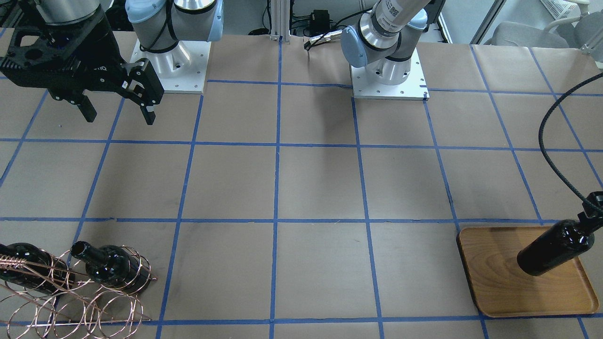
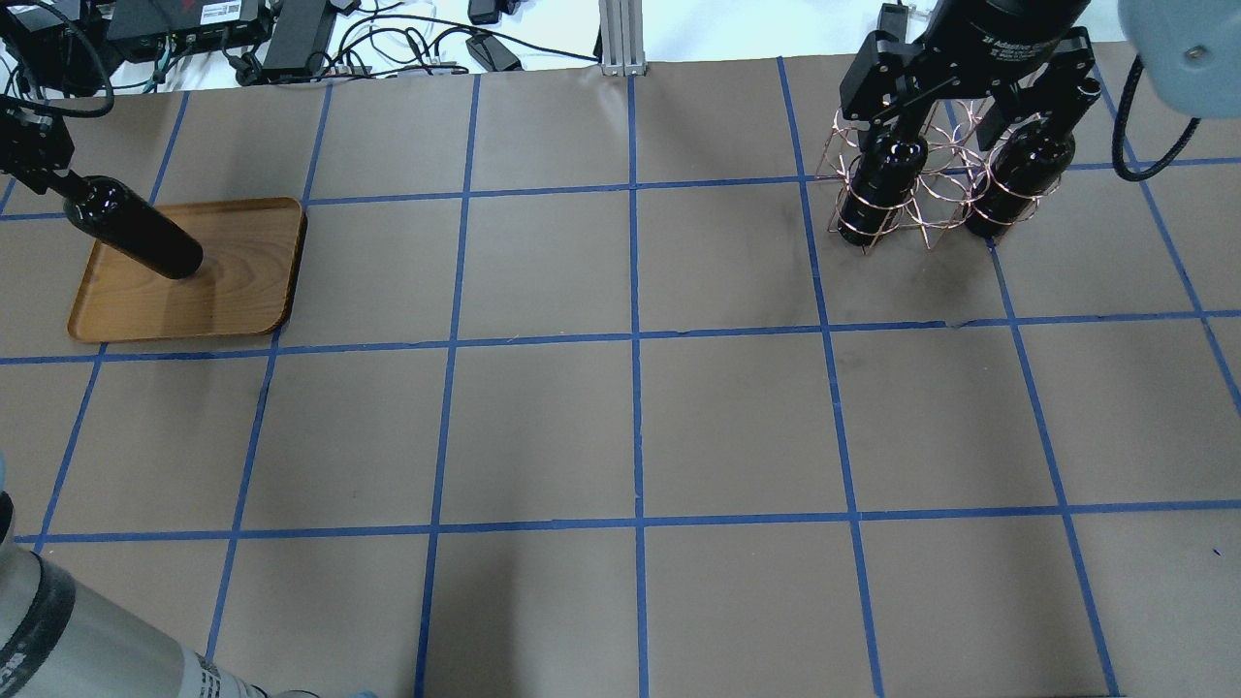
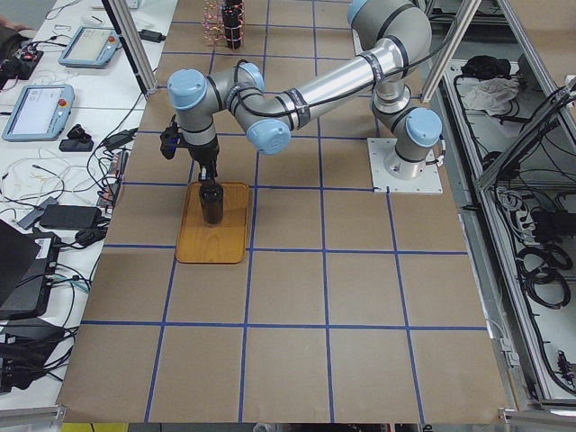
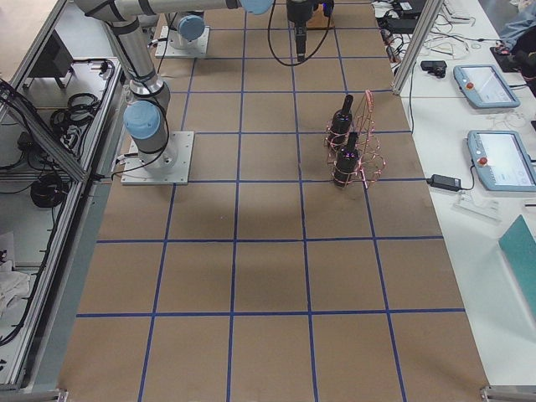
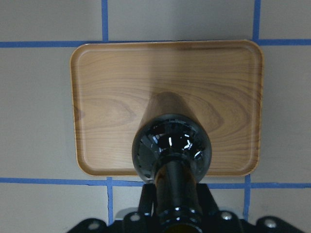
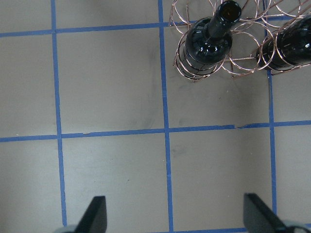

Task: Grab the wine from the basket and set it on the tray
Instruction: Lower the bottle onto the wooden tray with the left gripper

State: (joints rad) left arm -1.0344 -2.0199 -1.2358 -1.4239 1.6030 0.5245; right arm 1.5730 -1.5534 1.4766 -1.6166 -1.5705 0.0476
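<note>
Black wine (image 5: pixel 171 145) hangs neck-up in my clenched left fingers (image 5: pixel 146 206), base directly over the tray (image 5: pixel 121 77); right fingers (image 6: pixel 95 213) spread, empty.

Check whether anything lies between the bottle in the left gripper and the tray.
Nothing visible does. The left gripper holds the wine by its neck over the tray, whose wood is bare beneath and around it.

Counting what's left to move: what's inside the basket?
A wine bottle and a second bottle stand upright in the basket. The loops between them look empty, though the right gripper hides its far side overhead.
</note>
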